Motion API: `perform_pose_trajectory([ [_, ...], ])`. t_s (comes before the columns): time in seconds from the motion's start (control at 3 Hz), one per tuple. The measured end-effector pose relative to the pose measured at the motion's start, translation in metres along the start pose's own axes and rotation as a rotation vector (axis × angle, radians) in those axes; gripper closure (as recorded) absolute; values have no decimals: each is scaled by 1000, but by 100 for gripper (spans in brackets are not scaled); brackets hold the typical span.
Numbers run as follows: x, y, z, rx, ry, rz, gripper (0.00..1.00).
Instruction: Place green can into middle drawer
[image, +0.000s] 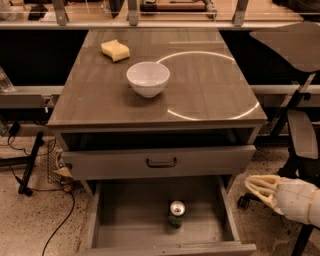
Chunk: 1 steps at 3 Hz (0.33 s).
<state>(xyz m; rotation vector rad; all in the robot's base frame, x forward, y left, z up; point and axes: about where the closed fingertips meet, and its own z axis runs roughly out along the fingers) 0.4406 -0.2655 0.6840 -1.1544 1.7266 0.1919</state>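
Observation:
The green can (176, 215) stands upright on the flat grey floor of the middle drawer (130, 217), which is pulled out at the bottom of the cabinet. The can is a little right of the floor's centre, silver top up. My gripper (252, 186) is to the right of the drawer, outside its right wall and above floor level. It is closed and empty, well apart from the can.
Above the open drawer is a drawer front with a black handle (161, 162). A white bowl (148, 78) and a yellow sponge (115, 50) lie on the cabinet top. A chair (302, 135) stands at the right, and cables lie on the floor at the left.

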Motion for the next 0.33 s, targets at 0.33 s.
perform_pose_trajectory([
  [0.33, 0, 0, -2, 4, 0, 1, 100],
])
